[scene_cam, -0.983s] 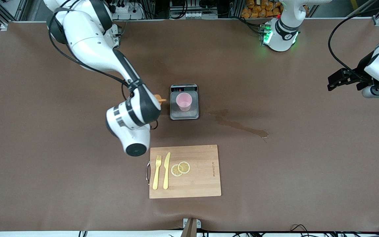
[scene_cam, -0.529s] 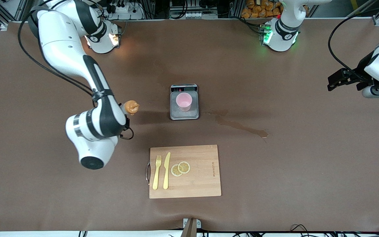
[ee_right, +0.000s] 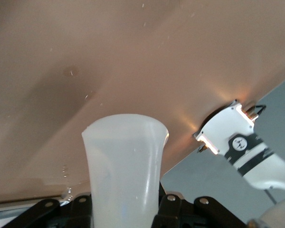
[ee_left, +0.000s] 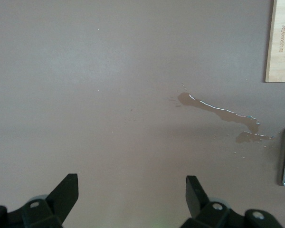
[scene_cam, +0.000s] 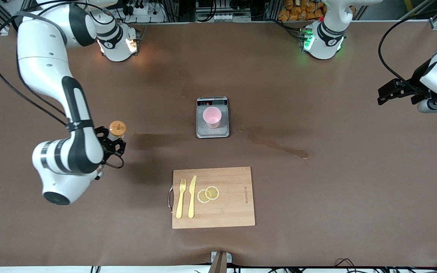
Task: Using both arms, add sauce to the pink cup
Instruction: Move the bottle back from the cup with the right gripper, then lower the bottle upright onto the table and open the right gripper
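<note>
Sauce (scene_cam: 117, 129) is sitting upright in the right gripper (scene_cam: 113, 141), whose fingers are clamped on the bottle's whitish body (ee_right: 125, 166), over bare table toward the right arm's end. Well apart from it, the pink cup (scene_cam: 212, 116) is standing on a grey scale (scene_cam: 212, 132) mid-table. A wet streak (scene_cam: 279, 146) is trailing from the scale toward the left arm's end. Nearer the front camera, a wooden board (scene_cam: 233, 212) is carrying a fork (scene_cam: 180, 199), knife (scene_cam: 192, 196) and two lemon slices (scene_cam: 208, 194). The left gripper (ee_left: 132, 190) is waiting with fingers apart, over open table.
</note>
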Available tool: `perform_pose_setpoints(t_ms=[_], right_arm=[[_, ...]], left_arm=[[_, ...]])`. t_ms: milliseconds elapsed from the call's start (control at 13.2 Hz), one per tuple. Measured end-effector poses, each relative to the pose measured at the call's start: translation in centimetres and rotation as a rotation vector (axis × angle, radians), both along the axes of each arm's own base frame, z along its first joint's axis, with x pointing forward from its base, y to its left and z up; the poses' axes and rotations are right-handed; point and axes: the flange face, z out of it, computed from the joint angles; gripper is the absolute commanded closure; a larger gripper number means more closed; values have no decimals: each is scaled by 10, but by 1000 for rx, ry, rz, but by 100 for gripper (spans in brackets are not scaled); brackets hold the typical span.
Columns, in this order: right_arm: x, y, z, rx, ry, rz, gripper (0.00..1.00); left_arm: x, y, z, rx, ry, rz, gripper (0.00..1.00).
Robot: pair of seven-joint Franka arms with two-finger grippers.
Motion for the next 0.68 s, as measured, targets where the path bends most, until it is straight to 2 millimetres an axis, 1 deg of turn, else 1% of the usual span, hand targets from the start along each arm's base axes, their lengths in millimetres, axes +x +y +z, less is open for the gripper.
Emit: perform_pose_setpoints(t_ms=[303, 454, 529, 605, 681], right_arm=[[-5, -89, -21, 147, -8, 45, 70], [-10, -129, -31, 213, -30, 85, 70], [-13, -147, -37, 245, -43, 101, 69], [-16, -162, -43, 269, -56, 115, 66], [-19, -173, -50, 292, -69, 130, 66]], left_arm=[[0, 0, 0, 0, 0, 0, 0], [0, 0, 0, 0, 0, 0, 0], [0, 0, 0, 0, 0, 0, 0], [0, 0, 0, 0, -2, 0, 0], [0, 0, 0, 0, -2, 0, 0]])
